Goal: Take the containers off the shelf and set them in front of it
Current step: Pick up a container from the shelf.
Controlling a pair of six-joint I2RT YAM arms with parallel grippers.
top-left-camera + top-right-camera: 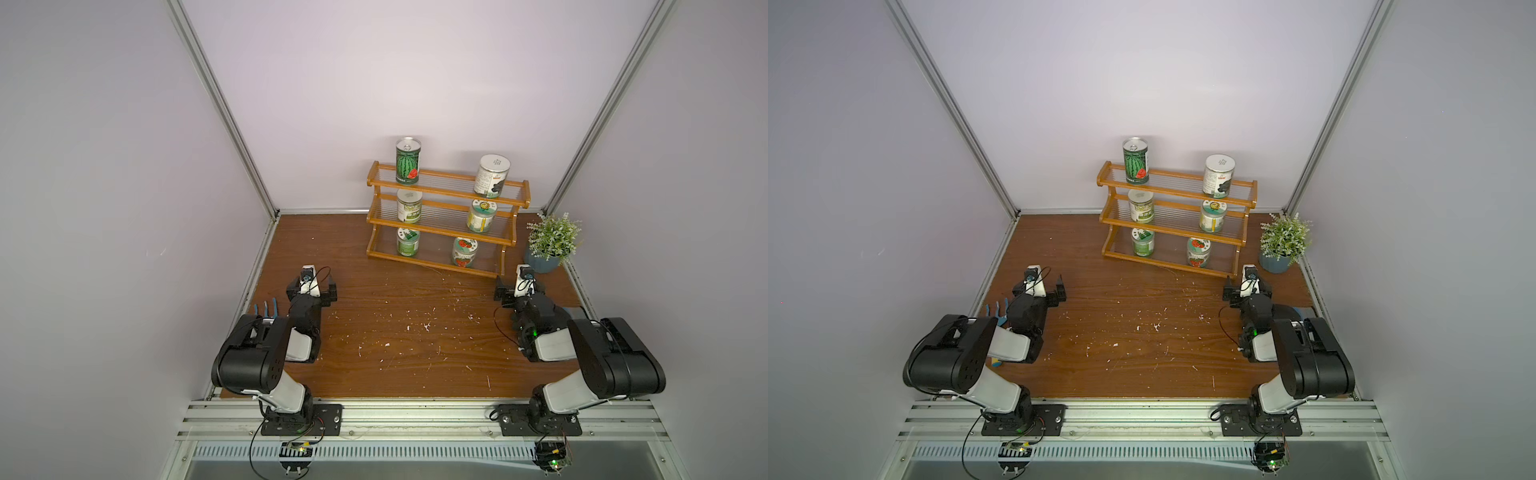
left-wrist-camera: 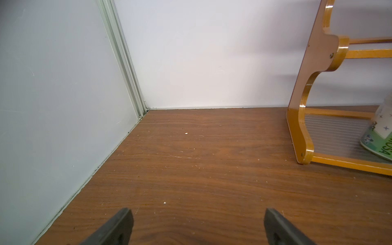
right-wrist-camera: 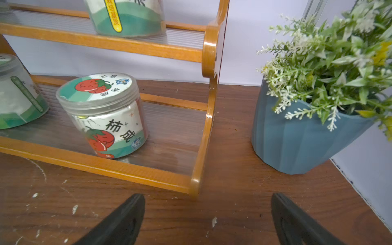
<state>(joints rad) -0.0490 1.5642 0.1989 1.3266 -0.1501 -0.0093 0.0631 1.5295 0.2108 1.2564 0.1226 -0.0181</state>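
Observation:
The orange-brown shelf (image 1: 449, 193) stands at the back of the table, slightly right of centre, with two containers on each of its three tiers. The top tier holds the watermelon-print can (image 1: 407, 161) and a white-lidded tin (image 1: 492, 176). On the middle tier stand a tin (image 1: 409, 205) and a jar (image 1: 481, 216). The bottom tier carries a leaf-lid jar (image 1: 408, 241) and the tomato jar (image 3: 106, 118). My left gripper (image 2: 198, 214) hovers open over bare wood, left of the shelf's end (image 2: 303, 118). My right gripper (image 3: 207, 198) is open and empty before the shelf's right corner (image 3: 195, 184).
A blue-grey plant pot (image 3: 297, 144) with a leafy plant stands just right of the shelf, close to the right gripper and the side wall. A blue hand rake (image 1: 266, 309) lies by the left arm. White flecks dot the wooden table (image 1: 395, 332).

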